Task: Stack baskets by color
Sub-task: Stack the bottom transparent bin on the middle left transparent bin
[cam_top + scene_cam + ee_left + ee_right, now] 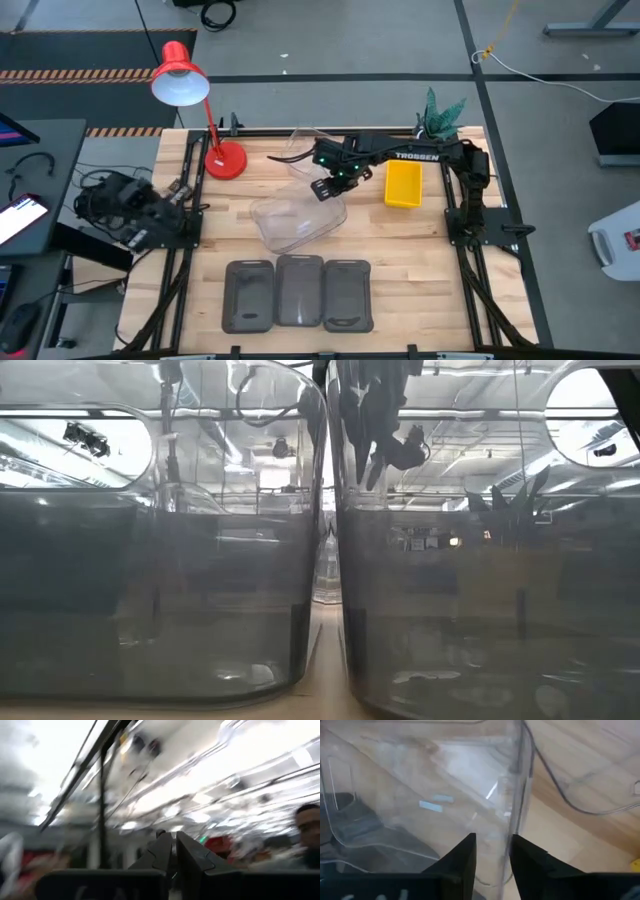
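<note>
Two clear baskets lie mid-table: one tilted (295, 222), one farther back (308, 150). My right gripper (335, 182) hangs over the nearer one's far right corner, pointing steeply down. It is open, with one finger on each side of that basket's upright wall (516, 805). A yellow basket (403, 185) rests flat on the table to its right. Three dark grey baskets (298, 294) stand side by side near the front edge. My left gripper (173, 855) is shut on nothing; its arm is folded back at the table's left edge (150, 212). My right gripper straddles the clear basket's wall (512, 845) from above, pointing down, with the wall close to one finger (530, 862). I cannot tell whether either finger touches it. The basket lies on the table, tilted.
A red desk lamp (205, 120) stands at the far left and a small plant (440, 115) at the far right corner. In the low view two baskets (160, 580) stand close to the camera and block most of the table. Bare wood lies at the table's right front.
</note>
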Motion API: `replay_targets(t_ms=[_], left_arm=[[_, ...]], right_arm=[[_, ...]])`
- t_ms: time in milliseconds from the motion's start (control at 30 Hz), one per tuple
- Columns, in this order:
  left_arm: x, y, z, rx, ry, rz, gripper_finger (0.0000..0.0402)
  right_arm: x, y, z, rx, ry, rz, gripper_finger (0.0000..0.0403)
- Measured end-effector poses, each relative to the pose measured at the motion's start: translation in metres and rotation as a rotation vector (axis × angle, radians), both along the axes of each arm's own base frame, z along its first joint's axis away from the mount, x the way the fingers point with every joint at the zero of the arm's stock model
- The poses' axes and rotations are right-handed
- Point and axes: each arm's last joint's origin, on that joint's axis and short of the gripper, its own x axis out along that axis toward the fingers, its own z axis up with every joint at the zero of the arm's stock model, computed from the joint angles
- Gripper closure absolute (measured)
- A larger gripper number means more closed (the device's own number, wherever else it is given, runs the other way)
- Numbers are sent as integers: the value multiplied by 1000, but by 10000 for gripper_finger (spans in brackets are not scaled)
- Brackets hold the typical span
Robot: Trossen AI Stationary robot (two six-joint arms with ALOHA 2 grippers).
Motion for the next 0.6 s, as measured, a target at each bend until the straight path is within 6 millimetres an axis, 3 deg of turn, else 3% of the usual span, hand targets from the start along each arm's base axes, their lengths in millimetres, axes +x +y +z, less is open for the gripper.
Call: replay_targets(t_ms=[300,600], left_arm=[[22,4,-29,-22,368,283,364],[24,3,-36,-20,447,266,370]], right_arm=[[3,-9,1,-39,-47,-17,279],[3,-14,2,23,-77,3,244]])
